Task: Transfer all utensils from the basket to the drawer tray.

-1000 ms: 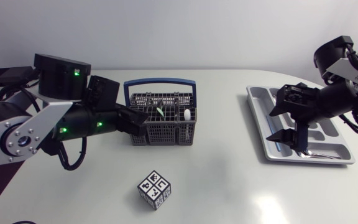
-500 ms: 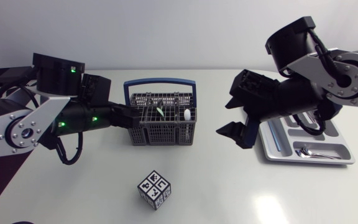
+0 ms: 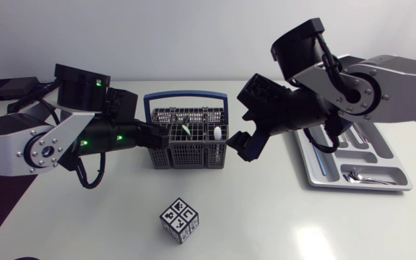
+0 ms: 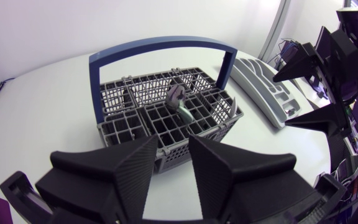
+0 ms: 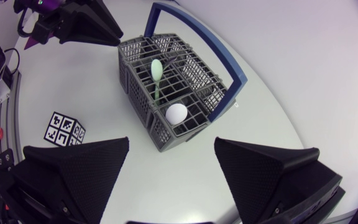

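Observation:
The grey wire basket [image 3: 191, 141] with a blue handle stands mid-table. A green utensil [image 3: 185, 130] and a white spoon head [image 3: 217, 133] stick out of it. My left gripper [image 3: 162, 140] is at the basket's left wall, fingers narrowly apart; in the left wrist view the basket [image 4: 166, 109] lies just ahead of the left gripper [image 4: 169, 177]. My right gripper [image 3: 243, 141] hangs wide open beside the basket's right end. In the right wrist view the right gripper [image 5: 173, 186] is over bare table, with the basket [image 5: 179, 81] ahead. Metal spoons lie in the grey drawer tray [image 3: 303, 123].
A cube with black-and-white markers [image 3: 179, 219] sits near the front edge, in front of the basket; it also shows beside my right gripper as the marker cube [image 5: 64, 129]. A flat black device [image 3: 6, 88] lies at the far left.
My right arm has swung left from over the tray to the basket's right end, its gripper staying open and empty. My left arm shifted slightly at the basket's left wall.

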Action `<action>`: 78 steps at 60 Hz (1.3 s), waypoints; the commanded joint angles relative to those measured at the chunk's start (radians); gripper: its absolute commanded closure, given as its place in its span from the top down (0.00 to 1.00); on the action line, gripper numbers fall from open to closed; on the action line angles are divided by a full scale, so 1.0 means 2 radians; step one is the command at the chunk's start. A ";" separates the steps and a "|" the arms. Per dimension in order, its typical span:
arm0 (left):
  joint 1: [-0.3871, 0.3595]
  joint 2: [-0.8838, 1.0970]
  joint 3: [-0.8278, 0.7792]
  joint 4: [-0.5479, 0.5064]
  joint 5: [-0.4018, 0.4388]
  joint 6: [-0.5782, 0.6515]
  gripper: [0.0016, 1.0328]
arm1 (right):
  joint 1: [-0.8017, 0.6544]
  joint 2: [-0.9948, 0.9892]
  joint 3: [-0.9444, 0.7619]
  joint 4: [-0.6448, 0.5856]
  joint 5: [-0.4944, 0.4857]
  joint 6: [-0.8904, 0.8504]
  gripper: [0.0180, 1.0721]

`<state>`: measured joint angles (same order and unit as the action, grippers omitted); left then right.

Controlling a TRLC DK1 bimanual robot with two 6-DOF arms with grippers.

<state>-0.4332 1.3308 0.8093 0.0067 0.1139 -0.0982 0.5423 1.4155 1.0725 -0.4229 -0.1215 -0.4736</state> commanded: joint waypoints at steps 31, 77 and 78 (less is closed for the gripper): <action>-0.009 0.103 0.143 -0.113 0.025 -0.153 0.39 | 0.003 0.024 0.015 0.025 0.018 0.059 0.95; -0.014 0.214 0.242 -0.153 0.044 -0.304 0.23 | -0.028 -0.024 -0.057 0.047 0.009 0.047 0.95; -0.014 0.214 0.242 -0.153 0.044 -0.304 0.23 | -0.028 -0.025 -0.058 0.047 0.009 0.047 0.95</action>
<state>-0.4660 1.7420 1.2705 -0.2913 0.1982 -0.6674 0.4900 1.3861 0.9928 -0.3424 -0.1005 -0.3855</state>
